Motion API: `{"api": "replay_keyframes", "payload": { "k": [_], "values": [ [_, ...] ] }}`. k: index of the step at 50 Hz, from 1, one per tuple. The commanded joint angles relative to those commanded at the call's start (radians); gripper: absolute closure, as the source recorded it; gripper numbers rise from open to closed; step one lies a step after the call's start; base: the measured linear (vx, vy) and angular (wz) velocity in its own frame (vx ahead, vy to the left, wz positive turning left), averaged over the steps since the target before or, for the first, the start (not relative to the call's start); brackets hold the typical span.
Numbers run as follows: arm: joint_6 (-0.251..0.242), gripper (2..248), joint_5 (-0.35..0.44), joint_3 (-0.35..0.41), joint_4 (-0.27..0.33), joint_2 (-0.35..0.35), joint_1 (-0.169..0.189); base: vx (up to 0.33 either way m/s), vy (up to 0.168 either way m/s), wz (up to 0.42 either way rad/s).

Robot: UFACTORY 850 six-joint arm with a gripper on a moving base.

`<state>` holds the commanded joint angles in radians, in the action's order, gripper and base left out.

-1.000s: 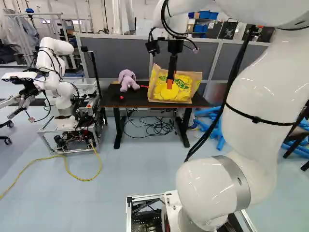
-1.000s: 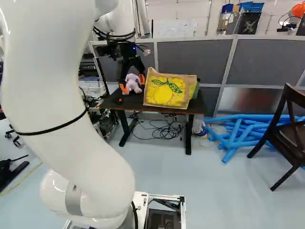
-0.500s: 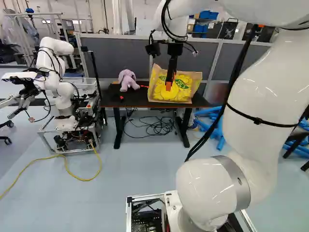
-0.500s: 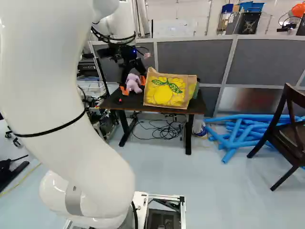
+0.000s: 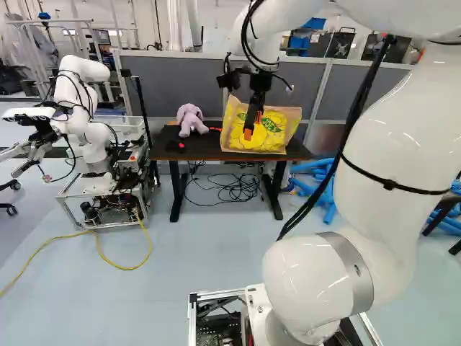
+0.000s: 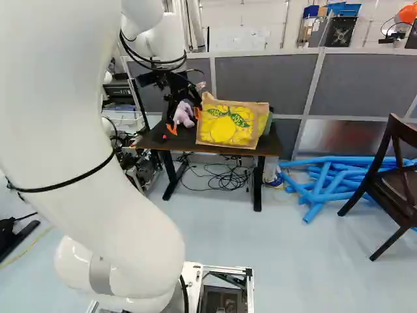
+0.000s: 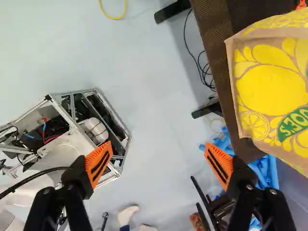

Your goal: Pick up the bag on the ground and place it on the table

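You have the paper bag on the table, its lemon-printed side towards you, near the lilac plush toy. Your gripper is spread wide with nothing between its orange-padded fingers; the wrist view shows only floor beyond the gap, with the bag off to one side. In the right base view the fingers line up with the toy, but the left base view sets them across the bag's front, so you are most likely hanging short of both.

Judging by this, you are still on the way to take hold of the bag. Your next move calls for no grip yet: keep the fingers apart and bring the arm on towards the bag. Watch the finger nearer the bag; a swing that way could snag the paper and drag it. If the bag sits steady, take hold of it.
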<state>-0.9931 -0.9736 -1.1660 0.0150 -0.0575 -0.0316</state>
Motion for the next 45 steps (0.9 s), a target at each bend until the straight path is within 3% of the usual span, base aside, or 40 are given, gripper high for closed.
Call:
{"api": "replay_keyframes", "payload": {
  "k": [23,45],
  "values": [
    [0.111,3,0.206,0.120,-0.002,0.038,0.004,0.000,0.000,0.000],
    [0.248,3,0.461,0.270,-0.004,0.084,0.008,0.000,0.000,0.000]
  ]
}}
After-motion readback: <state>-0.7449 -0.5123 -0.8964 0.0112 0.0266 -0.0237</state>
